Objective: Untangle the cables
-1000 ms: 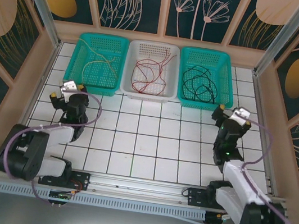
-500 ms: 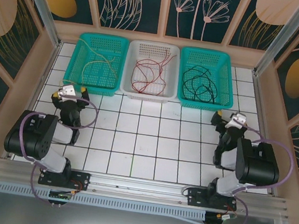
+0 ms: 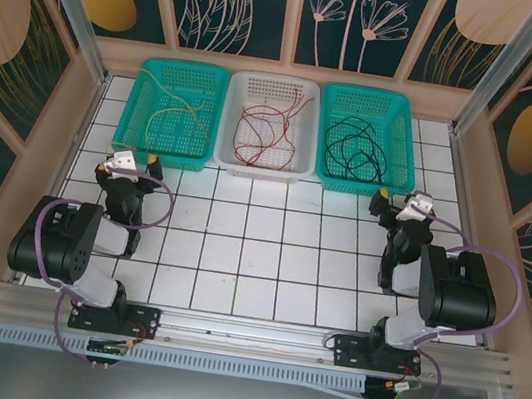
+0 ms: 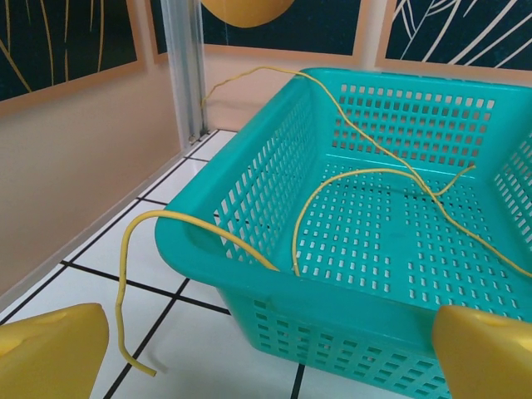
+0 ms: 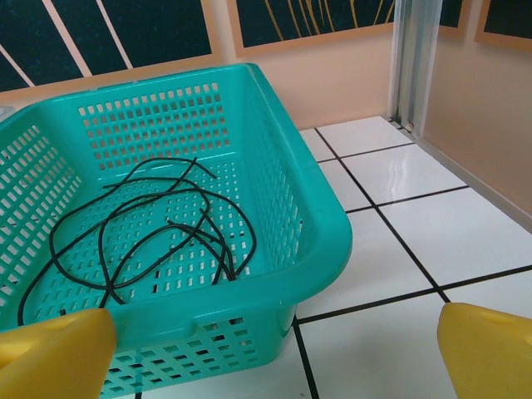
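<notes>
Tiled table [image 3: 258, 249]: left teal basket [image 3: 161, 157], white basket [image 3: 260, 170], right teal basket [image 3: 361, 187].

My overhead camera looks down; low wrist cameras share its left teal slotted plastic basket [image 4: 357, 320] and right teal basket [image 5: 307, 208], close up.

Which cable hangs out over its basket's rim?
The yellow cable, in the left teal basket: its end droops over the near rim toward the tiles. The red cable and black cable lie inside theirs.

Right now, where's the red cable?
Top view: the red cable lies inside the white basket, middle of the far row, between the left teal basket and the right teal basket.
</notes>
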Available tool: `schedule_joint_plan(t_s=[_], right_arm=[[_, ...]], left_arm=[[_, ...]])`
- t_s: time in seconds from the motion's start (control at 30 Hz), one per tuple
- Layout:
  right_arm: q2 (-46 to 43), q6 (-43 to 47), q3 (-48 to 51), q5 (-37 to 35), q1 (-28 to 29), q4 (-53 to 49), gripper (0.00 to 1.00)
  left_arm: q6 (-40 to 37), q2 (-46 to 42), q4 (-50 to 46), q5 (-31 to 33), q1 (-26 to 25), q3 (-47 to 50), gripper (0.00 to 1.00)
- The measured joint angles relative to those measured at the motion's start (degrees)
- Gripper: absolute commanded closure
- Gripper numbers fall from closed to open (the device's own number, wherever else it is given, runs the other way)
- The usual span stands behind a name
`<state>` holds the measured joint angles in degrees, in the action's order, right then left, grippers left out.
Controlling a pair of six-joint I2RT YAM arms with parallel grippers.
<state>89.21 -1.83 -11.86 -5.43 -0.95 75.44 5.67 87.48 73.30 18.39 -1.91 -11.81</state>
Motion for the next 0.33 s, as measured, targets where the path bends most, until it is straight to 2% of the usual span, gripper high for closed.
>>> schedule_joint_plan(t_s=[0.33], right_arm=[[0.0, 0.0, -0.1, 2.5, -0.5, -0.7, 0.01]], left_arm=[[-0.1, 0.0, -0.2, -1.7, 0.0, -0.2, 0.01]])
